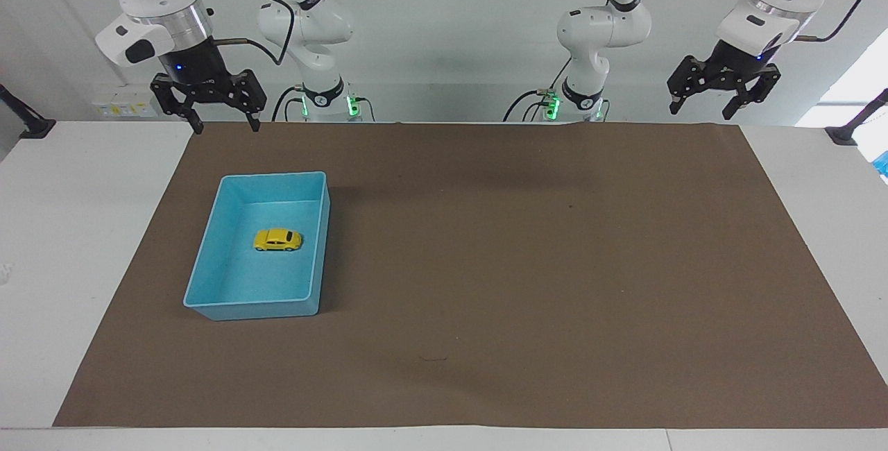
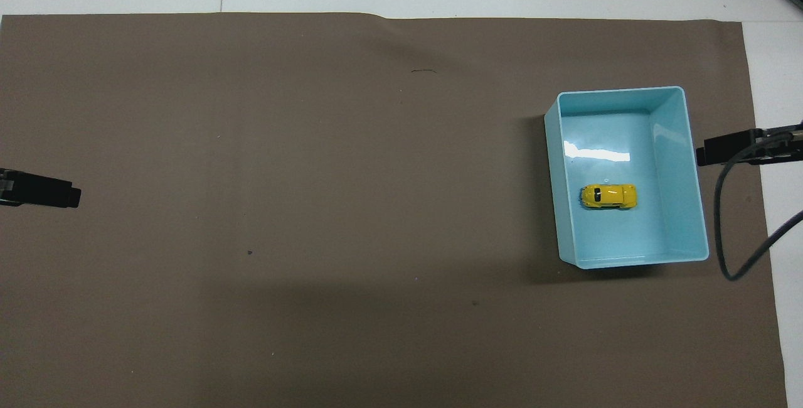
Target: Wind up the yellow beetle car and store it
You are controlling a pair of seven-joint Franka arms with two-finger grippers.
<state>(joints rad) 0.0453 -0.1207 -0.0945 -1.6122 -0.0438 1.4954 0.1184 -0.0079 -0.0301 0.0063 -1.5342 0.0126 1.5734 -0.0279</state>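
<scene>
The yellow beetle car (image 1: 277, 239) stands on its wheels on the floor of the light blue bin (image 1: 210, 251), near the bin's middle; it also shows in the overhead view (image 2: 608, 196). My right gripper (image 1: 226, 126) is open and empty, up in the air over the mat's edge at the right arm's end, apart from the bin. Only its tip (image 2: 721, 147) shows in the overhead view beside the bin (image 2: 690, 169). My left gripper (image 1: 701, 112) is open and empty, and waits over the mat's edge at the left arm's end; its tip (image 2: 56, 193) shows in the overhead view.
A brown mat (image 1: 527, 264) covers most of the white table (image 1: 62, 229). The bin stands on the mat toward the right arm's end. A black cable (image 2: 721, 226) hangs from the right arm beside the bin.
</scene>
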